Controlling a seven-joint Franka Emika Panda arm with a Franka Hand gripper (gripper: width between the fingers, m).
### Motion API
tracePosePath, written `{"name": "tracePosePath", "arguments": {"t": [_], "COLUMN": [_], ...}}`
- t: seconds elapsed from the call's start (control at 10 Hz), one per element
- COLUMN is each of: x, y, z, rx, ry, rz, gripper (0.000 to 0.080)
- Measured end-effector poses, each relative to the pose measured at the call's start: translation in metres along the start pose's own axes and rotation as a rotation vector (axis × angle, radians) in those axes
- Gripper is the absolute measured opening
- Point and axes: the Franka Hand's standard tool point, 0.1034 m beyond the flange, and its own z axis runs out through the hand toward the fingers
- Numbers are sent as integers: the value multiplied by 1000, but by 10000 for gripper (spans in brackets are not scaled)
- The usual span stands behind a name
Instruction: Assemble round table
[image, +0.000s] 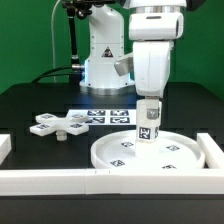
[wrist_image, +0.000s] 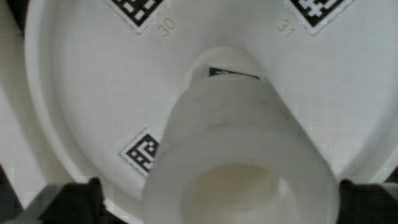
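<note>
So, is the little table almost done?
About halfway, I'd guess. Done: the leg stands upright on the round disc; whether it's screwed tight I can't tell. In hand: nothing gripped, the hand is open around the leg's top. Left: the cross-shaped foot piece lies loose on the table at the exterior view's left, not on the leg yet.

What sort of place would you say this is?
Most likely a robotics lab bench: a Panda arm over a black table, white border bars fencing the workspace, and a marker board beside a tagged cross-shaped foot piece.
</note>
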Motion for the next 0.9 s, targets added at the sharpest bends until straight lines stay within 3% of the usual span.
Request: {"name": "tracePosePath", "arguments": {"t": [0.5,0.8,0.9], "x": [-8,-9,-9], "y": [1,1,1], "z": [2,2,2], "rx": [-1,0,0], "ry": [-23,-24,-24], "rz": [-298,-306,-305], "gripper": [649,649,546]}}
